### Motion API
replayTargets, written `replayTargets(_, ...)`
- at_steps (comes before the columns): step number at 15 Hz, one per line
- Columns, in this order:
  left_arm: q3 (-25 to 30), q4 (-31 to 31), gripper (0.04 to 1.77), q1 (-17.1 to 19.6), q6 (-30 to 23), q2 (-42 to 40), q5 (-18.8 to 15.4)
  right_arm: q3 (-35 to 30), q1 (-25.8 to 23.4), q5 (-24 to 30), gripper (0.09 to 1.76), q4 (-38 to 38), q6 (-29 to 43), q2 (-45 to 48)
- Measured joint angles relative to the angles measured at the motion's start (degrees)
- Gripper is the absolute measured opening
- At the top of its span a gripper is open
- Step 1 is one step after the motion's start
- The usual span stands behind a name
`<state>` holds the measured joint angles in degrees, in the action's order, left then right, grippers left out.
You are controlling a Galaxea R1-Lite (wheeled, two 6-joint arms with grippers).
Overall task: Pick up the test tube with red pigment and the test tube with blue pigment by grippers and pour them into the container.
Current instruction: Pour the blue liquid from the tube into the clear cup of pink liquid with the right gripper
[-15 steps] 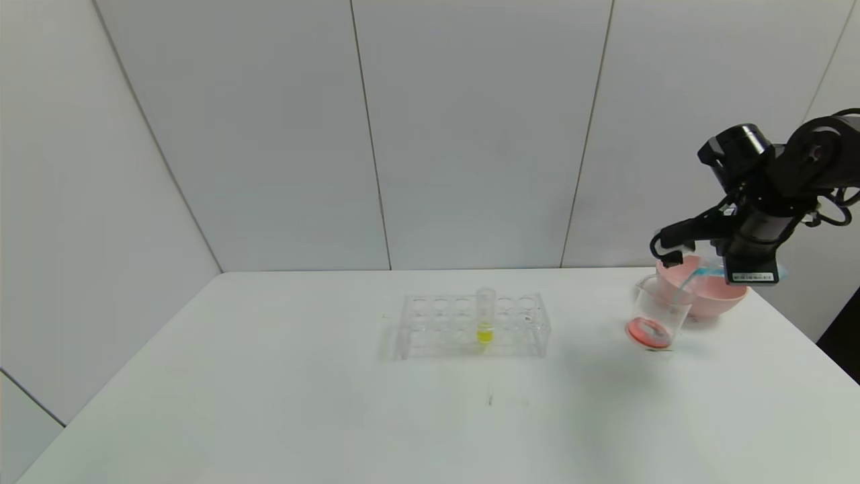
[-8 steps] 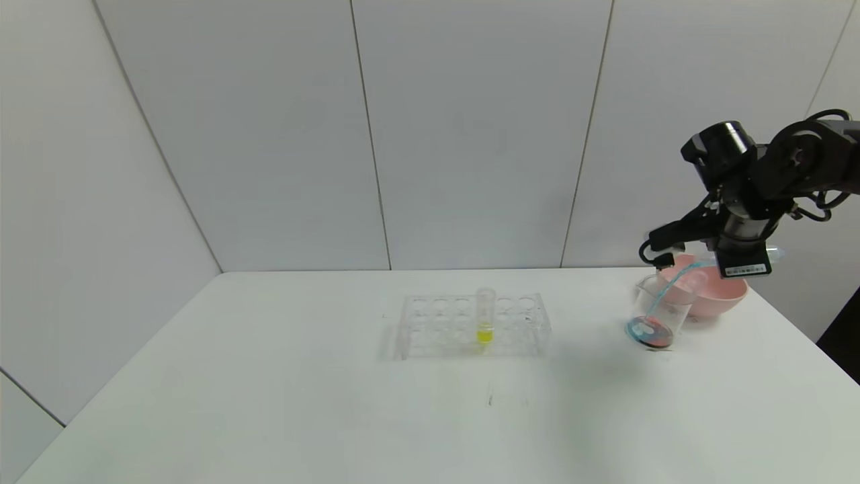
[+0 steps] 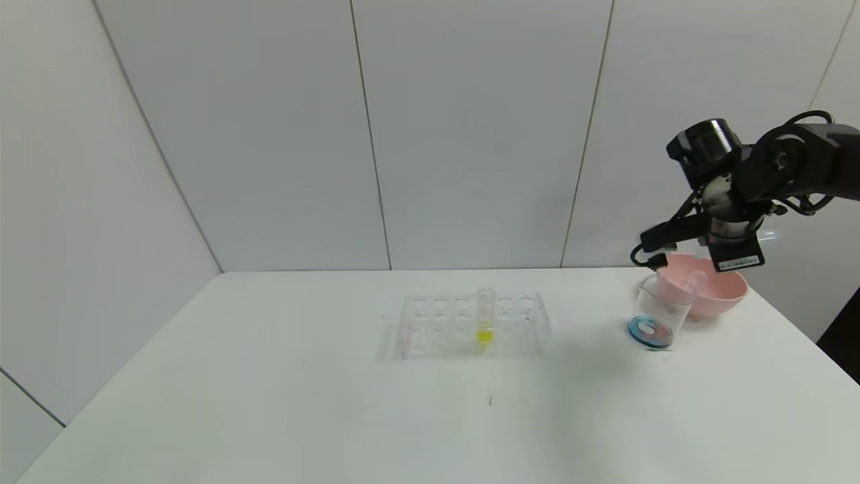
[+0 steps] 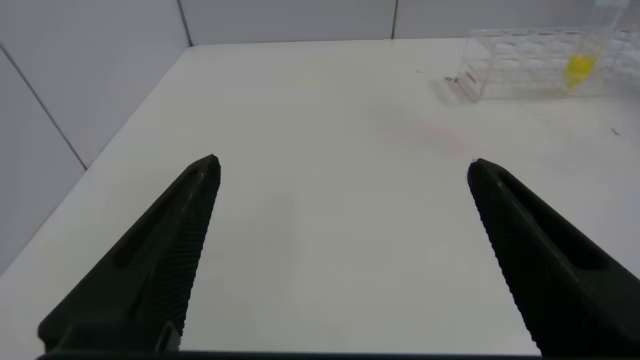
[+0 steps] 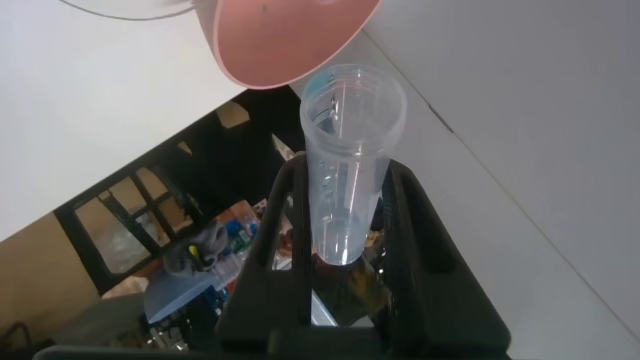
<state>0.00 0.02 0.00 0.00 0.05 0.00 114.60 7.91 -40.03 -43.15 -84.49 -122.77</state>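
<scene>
The right gripper (image 5: 345, 230), a black two-fingered claw, is clamped around a slim clear test tube (image 5: 350, 150) that looks drained, with at most a trace of liquid near its closed end. From the head camera, this gripper (image 3: 705, 259) hangs at the far right of the white table (image 3: 302, 403), holding the tube (image 3: 692, 282) tilted with its mouth over the rim of the short clear glass beaker (image 3: 655, 312). A pool of red and blue liquid lies at the bottom of the beaker. Just behind the beaker sits a round pink bowl (image 3: 719, 292).

Near the table's centre, well apart from the beaker, stands a clear plastic tube rack (image 3: 474, 326) holding one upright tube of yellow liquid (image 3: 484, 316). No red or blue tube is left in it.

The left gripper (image 4: 335, 250) is parked low over the table's left side, its two black fingers spread wide with nothing between them.

Judging by the mixed colours in the beaker, both pigments appear poured. What remains is likely only to set down the emptied tube. The red tube lies in the pink bowl.
</scene>
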Motion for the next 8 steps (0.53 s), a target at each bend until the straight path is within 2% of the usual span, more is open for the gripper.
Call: replayTargets(8, 0.00, -0.02, 1.76, 0.00, 0.00, 0.00, 0.00, 0.00, 1.21, -4.55, 0.48, 2.38, -4.79, -0.09)
